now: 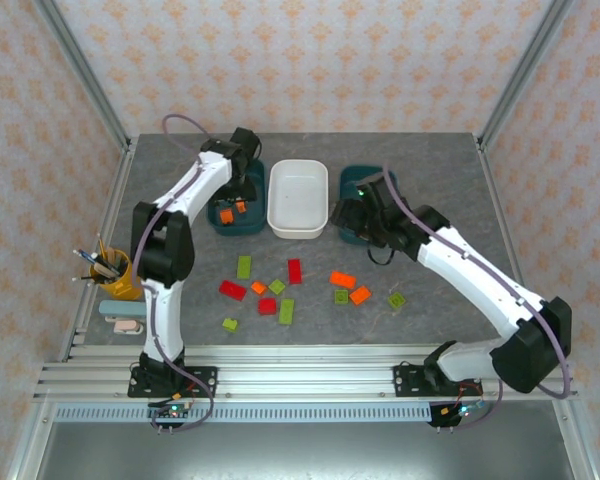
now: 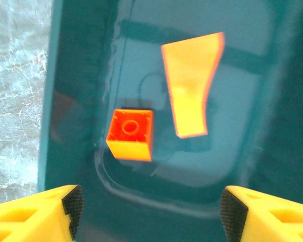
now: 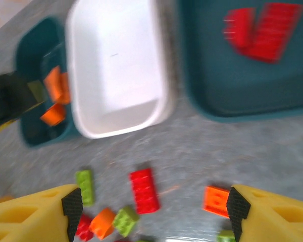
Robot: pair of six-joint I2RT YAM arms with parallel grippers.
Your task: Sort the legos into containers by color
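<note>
Left wrist: square studded orange brick

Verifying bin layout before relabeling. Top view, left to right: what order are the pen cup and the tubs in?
yellow pen cup → teal tub holding orange bricks → white tub → second teal tub

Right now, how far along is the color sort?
Done: orange bricks lie in the left teal tub, red bricks in the right teal tub. In hand: nothing; both arms' jaws stand open, the left pair over the orange tub. Left: about a dozen loose bricks on the table, greens included, and the white tub holds nothing yet.
</note>
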